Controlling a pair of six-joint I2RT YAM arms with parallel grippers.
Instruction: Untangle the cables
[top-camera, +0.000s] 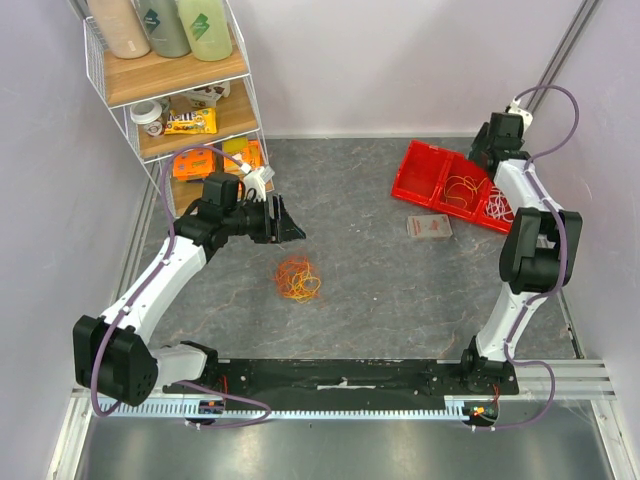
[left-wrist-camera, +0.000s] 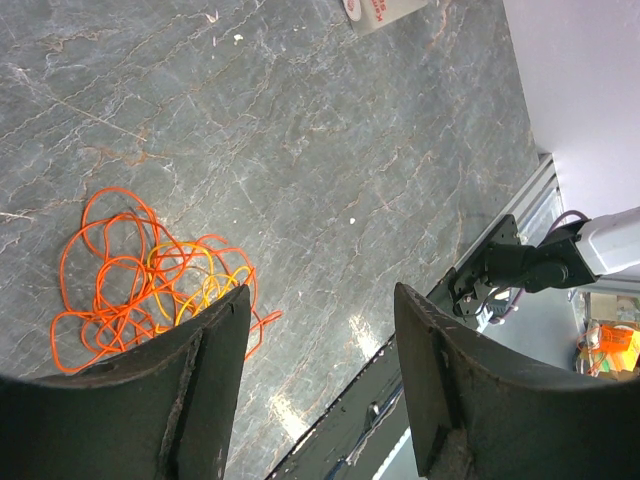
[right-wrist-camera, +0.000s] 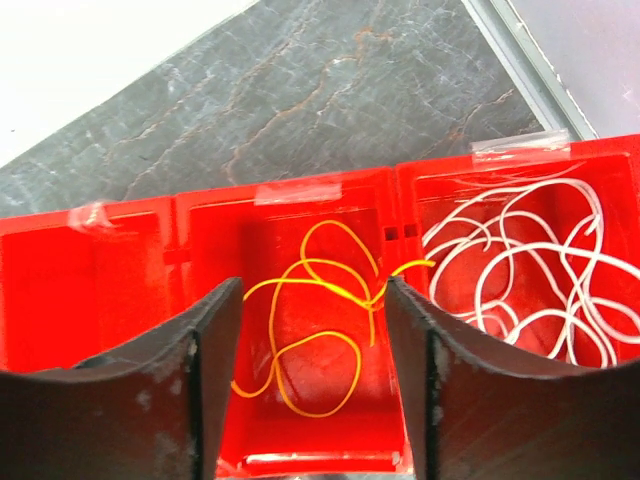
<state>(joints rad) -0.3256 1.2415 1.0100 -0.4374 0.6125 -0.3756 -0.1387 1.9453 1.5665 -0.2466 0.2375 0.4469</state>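
A fist-sized tangle of orange and yellow cables (top-camera: 298, 280) lies on the grey table (top-camera: 380, 280) in the middle. My left gripper (top-camera: 290, 226) hovers to the upper left of it, open and empty. In the left wrist view the cables (left-wrist-camera: 150, 285) sit beside the left finger, apart from my gripper (left-wrist-camera: 320, 300). My right gripper (right-wrist-camera: 312, 290) stands open over the middle compartment of the red tray (right-wrist-camera: 290, 205). A loose yellow cable (right-wrist-camera: 320, 330) lies there, untouched. White cables (right-wrist-camera: 520, 270) fill the right compartment. From above the right gripper (top-camera: 483, 158) is mostly hidden by its wrist.
A wire shelf rack (top-camera: 180, 95) with bottles and snack packs stands at the back left, close to the left arm. A small printed card (top-camera: 428, 227) lies in front of the red tray (top-camera: 420, 170). The black mounting rail (top-camera: 350, 375) runs along the near edge.
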